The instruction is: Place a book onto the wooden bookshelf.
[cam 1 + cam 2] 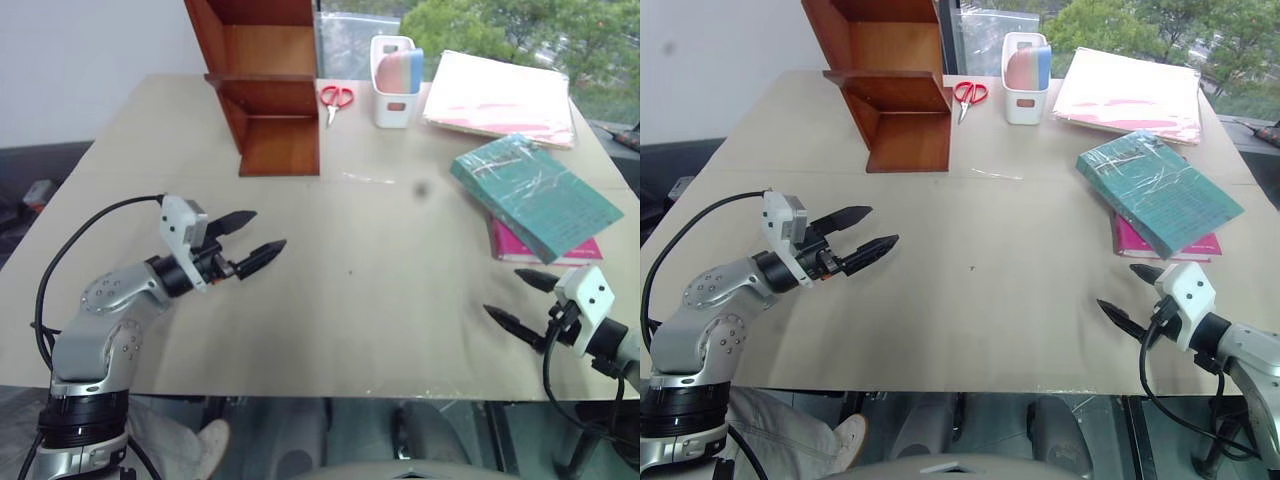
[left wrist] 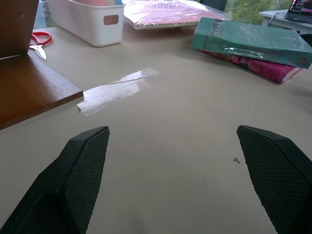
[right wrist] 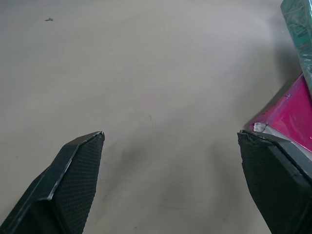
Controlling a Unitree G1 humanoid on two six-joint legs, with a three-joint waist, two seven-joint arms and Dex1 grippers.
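The teal-green book [image 1: 535, 194] in its crinkly plastic wrap lies flat near the desk's [image 1: 380, 300] right edge, resting askew on top of a thinner magenta-pink book [image 1: 545, 246] that peeks out beneath it. Neither gripper touches it. The right gripper [image 1: 518, 298] hovers near the front right corner of the desk, just short of the pink book, its two black fingers spread wide with nothing between them. The left gripper [image 1: 252, 240] hangs over the left half of the desk, jaws equally wide and empty — it points across toward the middle. The wooden bookshelf [image 1: 265, 85] stands at the far edge, left of centre, its boards bare. Just beside it lie red-handled scissors [image 1: 336, 98], then a white bin [image 1: 393, 98] holding coloured sheets, and a pale pink stack of papers [image 1: 500, 98] toward the far right corner. A strip of clear tape [image 2: 117, 89] is stuck to the desk in front of the shelf.
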